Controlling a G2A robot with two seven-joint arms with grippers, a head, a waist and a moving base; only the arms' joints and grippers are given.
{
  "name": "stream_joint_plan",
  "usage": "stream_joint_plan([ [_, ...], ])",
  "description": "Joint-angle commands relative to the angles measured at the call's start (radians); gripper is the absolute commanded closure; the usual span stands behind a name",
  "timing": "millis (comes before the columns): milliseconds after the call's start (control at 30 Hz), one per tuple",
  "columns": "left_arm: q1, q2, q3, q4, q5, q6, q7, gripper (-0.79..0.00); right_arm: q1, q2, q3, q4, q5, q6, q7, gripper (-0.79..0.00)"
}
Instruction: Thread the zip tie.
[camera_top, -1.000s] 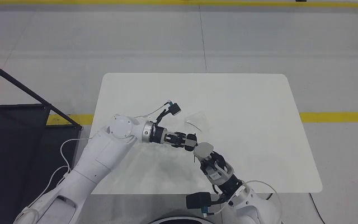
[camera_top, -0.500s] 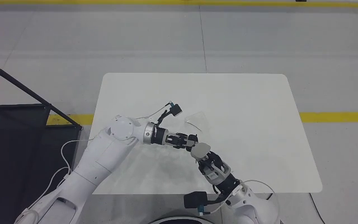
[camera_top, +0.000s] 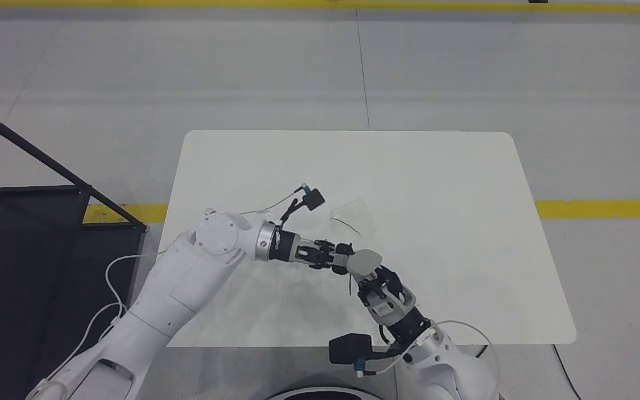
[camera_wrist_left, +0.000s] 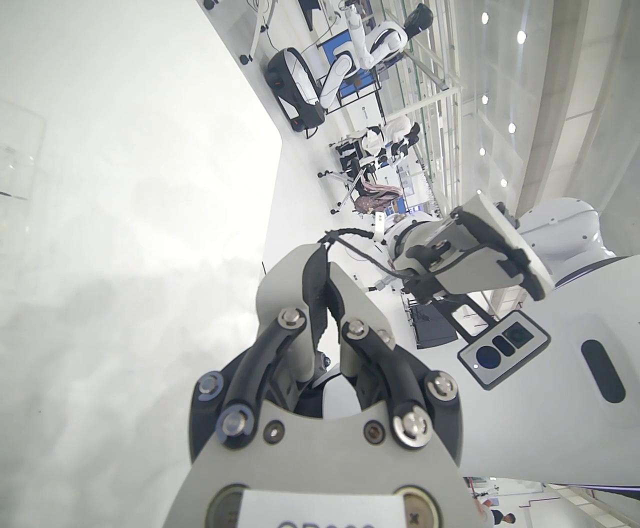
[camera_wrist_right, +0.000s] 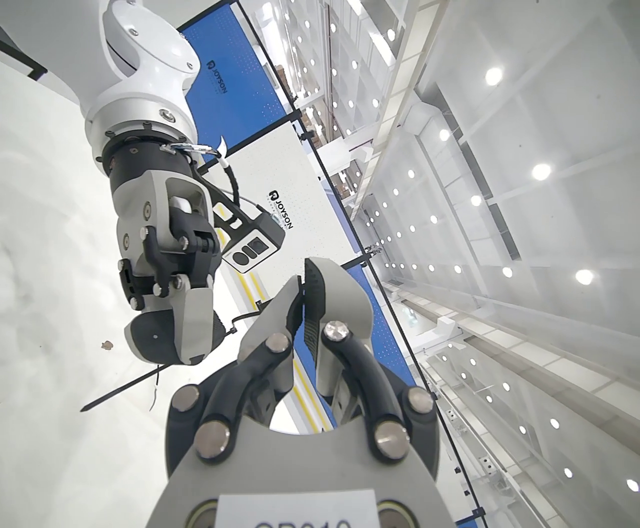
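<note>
Black zip tie (camera_wrist_right: 120, 391) (left gripper (camera_wrist_left: 320, 270) pinches).

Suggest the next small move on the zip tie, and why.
Probably ease the right gripper slightly away from the left gripper, with the fingers shut. Both pinch the zip tie, a bowed span runs between them, and its tail juts free. Whether it's threaded, can't tell.

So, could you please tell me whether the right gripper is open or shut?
Shut: the right gripper shows no gap between its jaws, which pinch the black zip tie.
</note>
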Motion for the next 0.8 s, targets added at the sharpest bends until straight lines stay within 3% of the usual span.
stream_joint_plan([
  [0,0.002,0.0,-0.001,-0.003,0.003,-0.003,0.0,0.0,-0.002,0.0,0.001,0.001,0.001,0.006,0.0,0.0],
  [767,0.021,0.006,-0.005,-0.03,0.059,-0.075,0.018,0.0,0.001,-0.011,-0.023,0.006,-0.046,0.06,0.091,0.0],
])
